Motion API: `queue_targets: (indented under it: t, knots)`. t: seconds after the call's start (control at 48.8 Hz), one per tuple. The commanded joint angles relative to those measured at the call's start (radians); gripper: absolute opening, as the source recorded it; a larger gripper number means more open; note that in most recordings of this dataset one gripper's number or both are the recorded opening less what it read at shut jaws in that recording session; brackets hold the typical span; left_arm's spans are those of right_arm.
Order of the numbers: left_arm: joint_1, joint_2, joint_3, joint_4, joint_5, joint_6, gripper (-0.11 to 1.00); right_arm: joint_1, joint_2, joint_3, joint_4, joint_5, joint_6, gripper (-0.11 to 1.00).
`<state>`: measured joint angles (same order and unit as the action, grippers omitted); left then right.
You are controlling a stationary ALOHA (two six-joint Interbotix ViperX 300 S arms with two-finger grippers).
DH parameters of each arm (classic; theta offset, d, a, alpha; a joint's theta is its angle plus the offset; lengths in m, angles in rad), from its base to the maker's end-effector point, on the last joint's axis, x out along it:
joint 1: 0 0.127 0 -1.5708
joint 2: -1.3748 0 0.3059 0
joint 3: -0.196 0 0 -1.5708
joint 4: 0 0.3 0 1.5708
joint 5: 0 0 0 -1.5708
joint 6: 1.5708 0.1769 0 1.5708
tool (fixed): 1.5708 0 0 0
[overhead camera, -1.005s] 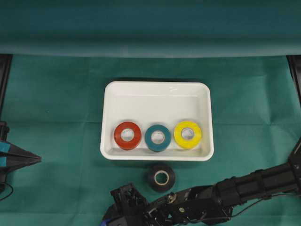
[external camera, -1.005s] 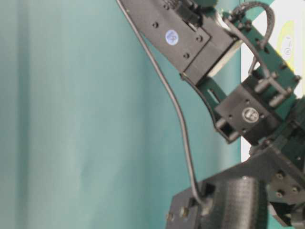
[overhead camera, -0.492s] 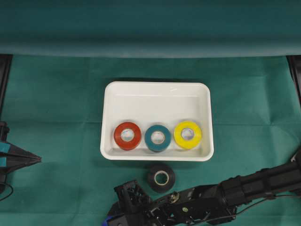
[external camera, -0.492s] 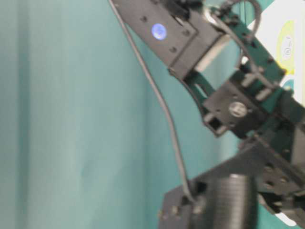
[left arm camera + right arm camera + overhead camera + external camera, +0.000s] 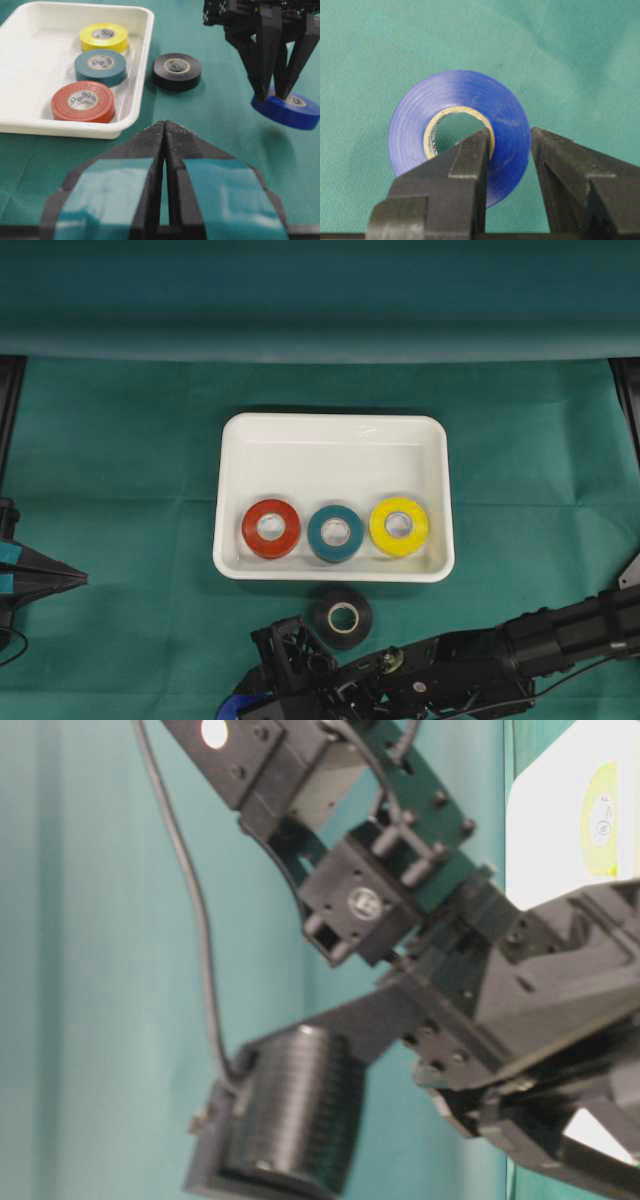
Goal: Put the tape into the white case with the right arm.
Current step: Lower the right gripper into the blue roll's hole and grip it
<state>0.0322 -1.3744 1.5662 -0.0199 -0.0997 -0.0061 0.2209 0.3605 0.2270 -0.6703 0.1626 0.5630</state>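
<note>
Right at the near edge of the green-clothed table (image 5: 120, 440), the all-black right gripper (image 5: 507, 145) is pinched on the wall of a blue roll of tape (image 5: 457, 132), one long pointed finger down through the core, the other outside the rim. From the left wrist view that blue roll hangs slightly tilted under the fingers with a shadow beneath it, so by my read it is just clear of the cloth. The grasp looks made; the carry is the step in hand. Next it needs a lift high enough to clear the raised rim, then a swing toward the middle of the table and a release inside.

Just beyond, a black roll of tape (image 5: 343, 617) lies flat on the cloth, just beside the near rim of the shallow white rectangular plastic case (image 5: 333, 428). Along the case's near wall sit a red roll (image 5: 271, 528), a teal roll (image 5: 335, 532) and a yellow roll (image 5: 399, 526); the far half is bare.

Over at the left edge, the left gripper (image 5: 165, 131) with teal patches is parked, jaws pressed together, holding nothing.

From overhead the blue roll is only a sliver at the frame's bottom edge, mostly under the arm. The table-level view is filled with blurred arm hardware.
</note>
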Motion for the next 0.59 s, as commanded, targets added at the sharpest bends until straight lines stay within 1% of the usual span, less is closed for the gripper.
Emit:
queue_targets:
  t: [0.0, 0.267, 0.39, 0.472, 0.574]
  knots:
    - [0.002, 0.009, -0.012, 0.0, -0.011, 0.0, 0.0, 0.003, -0.061, -0.009, -0.005, -0.003, -0.002, 0.01]
    - [0.002, 0.009, -0.011, 0.0, -0.011, 0.0, 0.0, 0.003, -0.069, 0.002, -0.009, -0.002, -0.002, 0.01]
    - [0.002, 0.009, -0.012, 0.0, -0.011, 0.0, 0.0, -0.006, -0.078, 0.002, -0.011, 0.017, -0.002, 0.01]
    - [0.002, 0.009, -0.012, 0.0, -0.009, 0.0, 0.0, -0.026, -0.091, 0.002, -0.011, 0.052, -0.003, 0.01]
    - [0.002, 0.009, -0.012, 0.0, -0.011, 0.0, 0.0, -0.069, -0.118, 0.008, -0.017, 0.112, -0.011, 0.01]
